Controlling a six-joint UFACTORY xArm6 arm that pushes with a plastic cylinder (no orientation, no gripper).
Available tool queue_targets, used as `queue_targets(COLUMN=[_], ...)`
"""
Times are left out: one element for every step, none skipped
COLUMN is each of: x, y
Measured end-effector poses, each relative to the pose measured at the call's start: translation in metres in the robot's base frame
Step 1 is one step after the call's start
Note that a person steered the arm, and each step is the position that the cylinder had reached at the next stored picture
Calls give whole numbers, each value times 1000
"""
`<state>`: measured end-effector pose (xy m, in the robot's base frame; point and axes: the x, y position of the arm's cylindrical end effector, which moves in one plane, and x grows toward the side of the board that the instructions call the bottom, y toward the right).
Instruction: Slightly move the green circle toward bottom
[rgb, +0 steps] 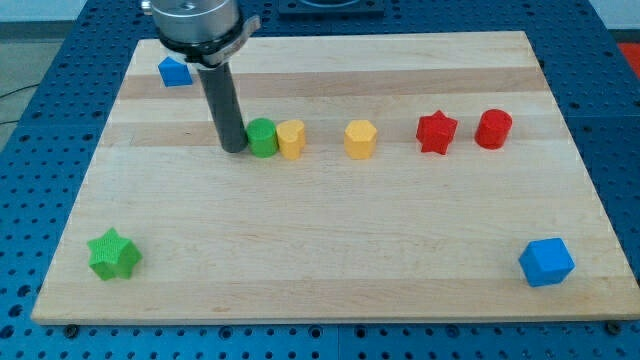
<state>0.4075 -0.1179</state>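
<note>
The green circle (262, 137) sits on the wooden board (320, 240), left of centre in the upper half. A yellow heart-shaped block (291, 139) touches its right side. My tip (233, 149) is down on the board right at the green circle's left side, touching or nearly touching it. The dark rod rises from the tip to the arm's head at the view's top.
A yellow hexagon (361, 139), a red star (436, 132) and a red circle (493, 129) stand in a row to the right. A blue block (174, 71) is at the top left, a green star (113, 254) at the bottom left, a blue cube (546, 262) at the bottom right.
</note>
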Motion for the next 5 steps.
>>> queue_targets(x=[0,15,-6,-45,-48], y=[5,2,-23,-13,7])
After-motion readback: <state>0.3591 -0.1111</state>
